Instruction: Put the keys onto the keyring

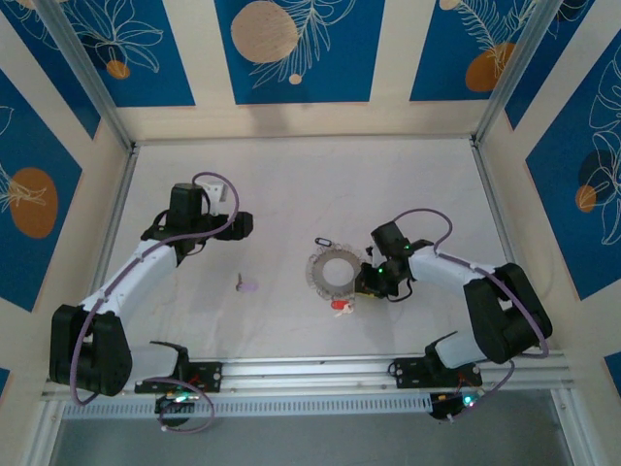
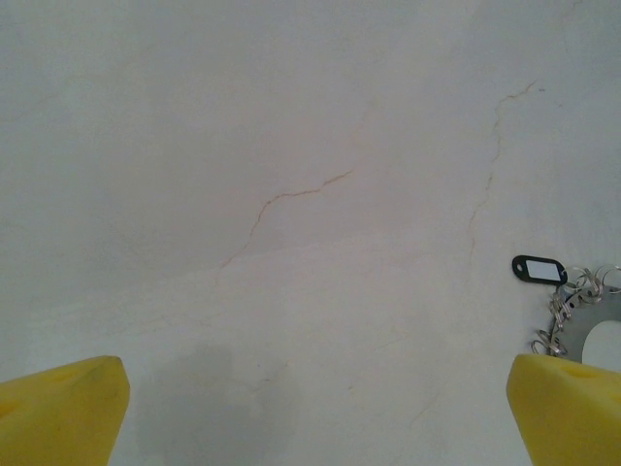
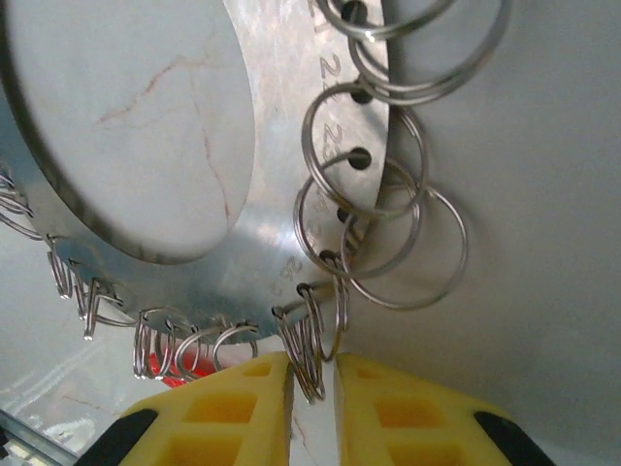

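1. Keyring [image 1: 317, 276] lies flat on the table [image 1: 291, 184], right of centre, with the red tag [image 1: 340, 305] at its near edge.
2. Purple key [image 1: 245, 285] lies well apart to its left; the oblong tag [image 1: 323, 241] lies just beyond it.
3. Right gripper [image 3: 312, 361]: fingers nearly together, one fringe ring [image 3: 309, 349] in the slit between them. I cannot tell whether they grip it.
4. Left gripper [image 2: 316, 374]: spread wide, holding nothing.

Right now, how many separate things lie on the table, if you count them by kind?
Keys: 2 (lilac-headed key, pale key by the red tag)
Grey keyring: 1
Tags: 2 (red tag, black-rimmed tag)
Total: 5
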Robot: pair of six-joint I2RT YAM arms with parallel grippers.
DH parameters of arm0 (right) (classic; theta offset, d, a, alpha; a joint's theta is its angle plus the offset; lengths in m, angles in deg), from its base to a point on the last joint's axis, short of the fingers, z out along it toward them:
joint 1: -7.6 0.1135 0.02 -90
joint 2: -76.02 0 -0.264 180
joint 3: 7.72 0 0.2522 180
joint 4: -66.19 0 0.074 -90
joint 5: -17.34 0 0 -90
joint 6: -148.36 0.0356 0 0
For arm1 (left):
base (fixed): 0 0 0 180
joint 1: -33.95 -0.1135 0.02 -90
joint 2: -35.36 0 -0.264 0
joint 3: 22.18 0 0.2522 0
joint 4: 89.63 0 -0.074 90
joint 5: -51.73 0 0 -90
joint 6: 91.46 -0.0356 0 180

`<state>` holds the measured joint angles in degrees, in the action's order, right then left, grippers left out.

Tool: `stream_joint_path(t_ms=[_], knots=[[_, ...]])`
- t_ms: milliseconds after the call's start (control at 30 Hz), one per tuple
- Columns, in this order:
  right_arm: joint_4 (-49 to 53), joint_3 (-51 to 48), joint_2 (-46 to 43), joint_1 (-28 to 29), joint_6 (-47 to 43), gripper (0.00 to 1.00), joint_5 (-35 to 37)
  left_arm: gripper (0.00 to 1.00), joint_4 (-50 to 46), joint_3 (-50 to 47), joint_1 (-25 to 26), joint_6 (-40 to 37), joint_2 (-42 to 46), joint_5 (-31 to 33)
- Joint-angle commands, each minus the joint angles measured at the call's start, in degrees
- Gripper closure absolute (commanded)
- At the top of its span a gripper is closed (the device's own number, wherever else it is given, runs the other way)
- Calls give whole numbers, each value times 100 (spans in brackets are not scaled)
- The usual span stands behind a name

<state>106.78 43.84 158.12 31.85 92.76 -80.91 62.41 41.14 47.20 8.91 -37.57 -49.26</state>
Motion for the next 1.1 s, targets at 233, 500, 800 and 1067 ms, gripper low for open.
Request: stream_joint_path(t_ms=[233,500,800,1067], knots=[[-109,110,15,-87,-189,94,-376,0,-30,115,64,-79,42,61],[136,174,-339,-87,5,95,-621,0,297,-13,135,-143,129,-412],[281,538,-244,-118,480,95,-1407,0,908,-307,830,-886,226,-1485],[100,867,-299,-174,1087,98,-2155,0,1719,-1152,1608,-2943,818,-2383]])
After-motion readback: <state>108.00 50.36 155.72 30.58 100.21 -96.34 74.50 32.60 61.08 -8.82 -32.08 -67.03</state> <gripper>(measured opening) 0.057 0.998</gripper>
